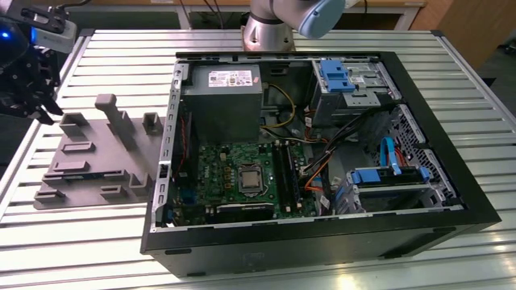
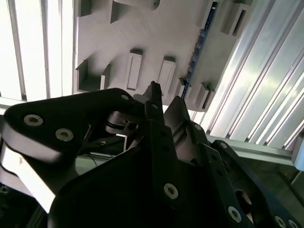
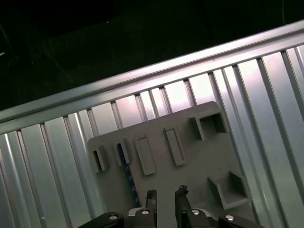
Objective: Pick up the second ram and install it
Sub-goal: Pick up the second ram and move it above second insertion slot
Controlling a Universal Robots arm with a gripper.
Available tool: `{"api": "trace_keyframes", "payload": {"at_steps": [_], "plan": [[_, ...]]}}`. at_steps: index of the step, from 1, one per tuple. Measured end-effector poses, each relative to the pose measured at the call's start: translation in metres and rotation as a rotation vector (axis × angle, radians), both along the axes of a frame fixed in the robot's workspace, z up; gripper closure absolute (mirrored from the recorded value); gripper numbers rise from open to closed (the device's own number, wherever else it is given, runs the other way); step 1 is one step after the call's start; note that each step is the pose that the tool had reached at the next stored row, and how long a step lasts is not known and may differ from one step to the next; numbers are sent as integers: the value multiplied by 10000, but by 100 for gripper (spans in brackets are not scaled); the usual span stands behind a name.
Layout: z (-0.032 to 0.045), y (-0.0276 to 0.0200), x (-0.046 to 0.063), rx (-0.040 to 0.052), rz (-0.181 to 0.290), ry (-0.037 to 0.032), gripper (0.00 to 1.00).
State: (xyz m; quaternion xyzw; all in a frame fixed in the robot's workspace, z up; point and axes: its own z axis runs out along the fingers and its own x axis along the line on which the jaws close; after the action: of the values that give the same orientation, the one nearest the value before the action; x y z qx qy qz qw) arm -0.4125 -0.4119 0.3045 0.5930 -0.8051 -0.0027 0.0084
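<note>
Claw (image 3: 165, 194) apart, holding nothing, clear of the grey holder (image 3: 199, 159) on the tabletop (image 3: 52, 156). Ram (image 3: 127, 172) sits in a holder slot, near the claw, not touched.

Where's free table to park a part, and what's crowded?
Bare table slats between the grey holder and the near edge in the exterior view, and the strip behind the holder. The open case is crowded: motherboard, cables, drive cages.

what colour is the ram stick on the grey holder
The ram stick is dark with blue marks, clearest in the second wrist view.
</note>
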Motion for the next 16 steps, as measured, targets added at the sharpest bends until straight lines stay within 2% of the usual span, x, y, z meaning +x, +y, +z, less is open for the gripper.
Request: {"api": "trace_keyframes", "payload": {"at_steps": [7, 12, 16], "plan": [[-113, -3, 1, 1, 1096, 30, 70], [-179, -59, -3, 3, 1225, 72, 70], [-236, -71, -3, 3, 1624, 79, 70]]}}
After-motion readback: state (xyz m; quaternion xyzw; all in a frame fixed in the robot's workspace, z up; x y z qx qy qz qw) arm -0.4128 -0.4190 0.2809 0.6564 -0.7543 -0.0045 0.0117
